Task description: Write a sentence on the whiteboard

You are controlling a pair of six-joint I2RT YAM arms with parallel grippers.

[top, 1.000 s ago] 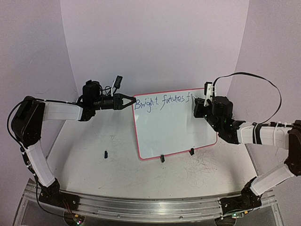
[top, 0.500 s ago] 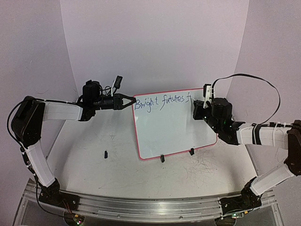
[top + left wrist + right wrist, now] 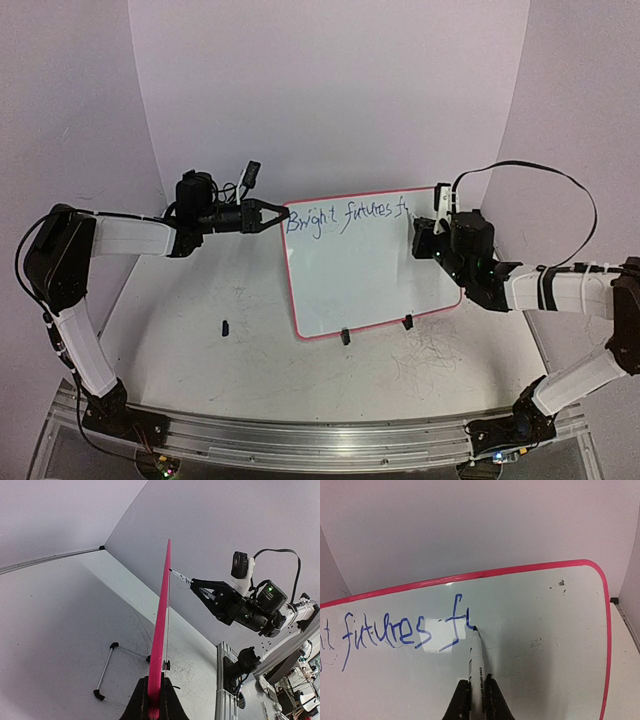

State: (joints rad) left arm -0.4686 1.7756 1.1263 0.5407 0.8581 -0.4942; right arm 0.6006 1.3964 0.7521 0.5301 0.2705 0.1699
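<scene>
My left arm stretches rightward across the counter's far left, its end effector (image 3: pixel 272 215) clamped on the left rim of the whiteboard (image 3: pixel 365 285). My right arm reaches leftward, its end effector (image 3: pixel 421 238) pinched around a marker (image 3: pixel 476 655).

You have one whiteboard (image 3: pixel 370 280) in front of you, and one only; under its near edge you can count two black clip feet (image 3: pixel 344 337); on its face there is one sentence (image 3: pixel 345 217) in blue, so far two whole words, "Bright" and "futures", and a third begun with an f; there is one marker (image 3: pixel 476 655); you are working with two arms (image 3: pixel 130 236), which makes two grippers, the left gripper (image 3: pixel 283 214) and the right gripper (image 3: pixel 419 238); one small black piece (image 3: pixel 225 326) lies alone on the one table (image 3: pixel 200 370); I cannot tell what that piece is.
</scene>
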